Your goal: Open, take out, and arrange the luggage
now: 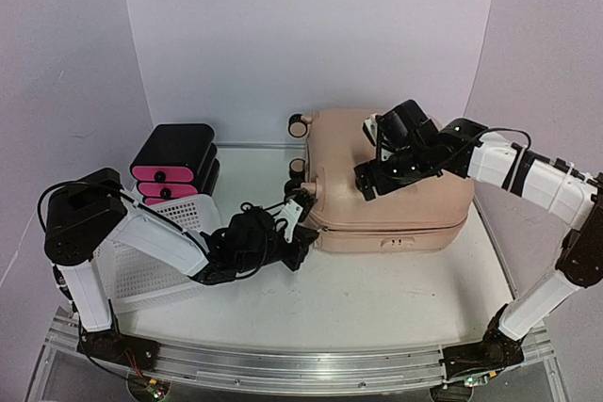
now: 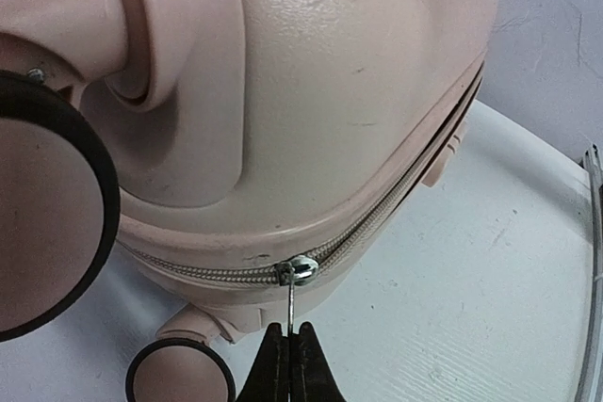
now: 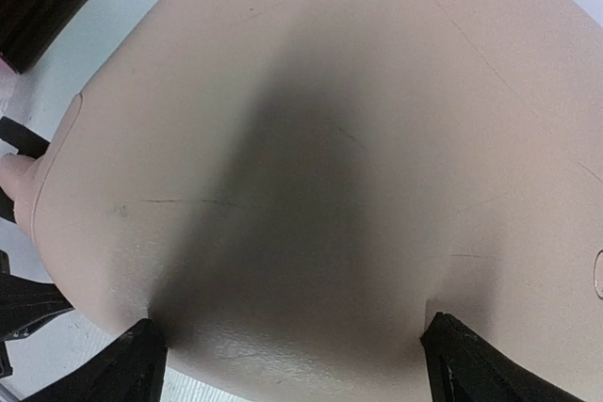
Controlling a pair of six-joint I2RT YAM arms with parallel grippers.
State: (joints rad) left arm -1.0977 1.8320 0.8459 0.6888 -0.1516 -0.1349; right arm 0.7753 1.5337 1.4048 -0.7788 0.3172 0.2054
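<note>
The peach-pink luggage [image 1: 386, 185] lies flat and closed at the middle right of the table, wheels to the left. My left gripper [image 2: 291, 331] is shut on the thin metal zipper pull [image 2: 293, 303] hanging from the silver slider [image 2: 301, 270] at the luggage's front-left corner; it shows in the top view [image 1: 300, 223] too. The zipper [image 2: 396, 197] is parted to the right of the slider and closed to its left. My right gripper [image 1: 369, 179] is open wide, fingers [image 3: 132, 364] pressed down on the luggage's top shell [image 3: 311, 167].
A black-and-pink drawer box [image 1: 175, 162] stands at the back left. A white mesh basket [image 1: 155, 251] lies at the front left, partly under my left arm. Black spinner wheels [image 2: 52, 214] sit close to my left gripper. White walls enclose the table.
</note>
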